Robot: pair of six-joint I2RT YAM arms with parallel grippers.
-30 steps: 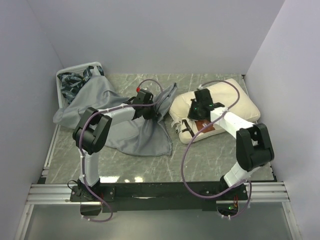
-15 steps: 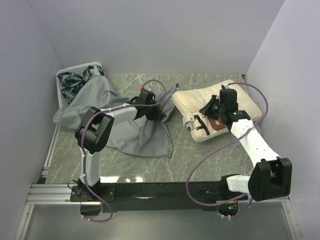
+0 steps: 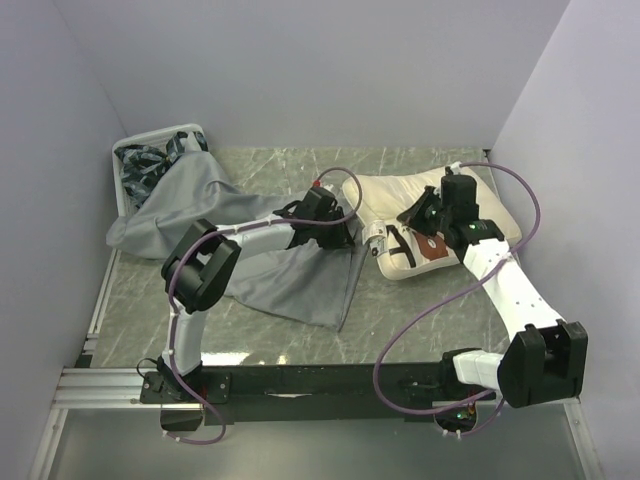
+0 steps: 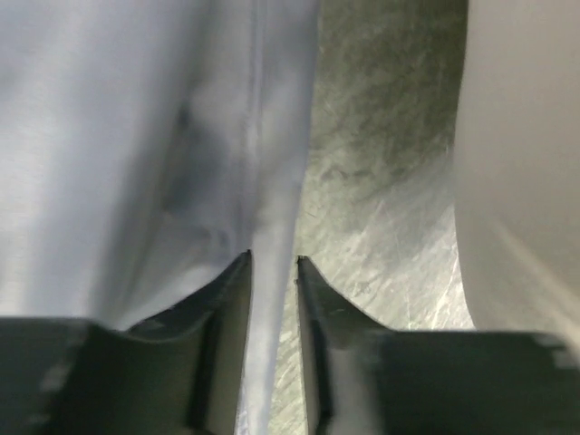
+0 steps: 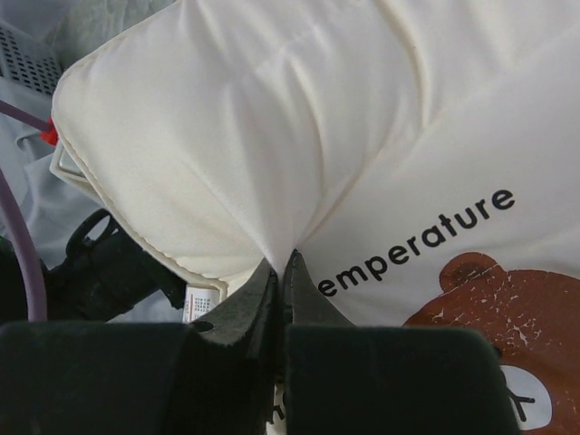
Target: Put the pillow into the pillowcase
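Overall: marbled tabletop [image 3: 260,335] bears pillow [image 3: 400,195], pillowcase [image 3: 290,285]; pale walls [image 3: 300,70], corner basket [image 3: 160,132].

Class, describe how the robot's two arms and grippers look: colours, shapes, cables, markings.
The left arm and right arm are silver-white links joined by bulky black joints. A purple cable loops loosely along each. The left gripper and right gripper are black, each with two tapered fingers.

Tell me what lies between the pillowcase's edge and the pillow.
In the left wrist view, only a bare strip of marble table separates the pillowcase from the pillow.
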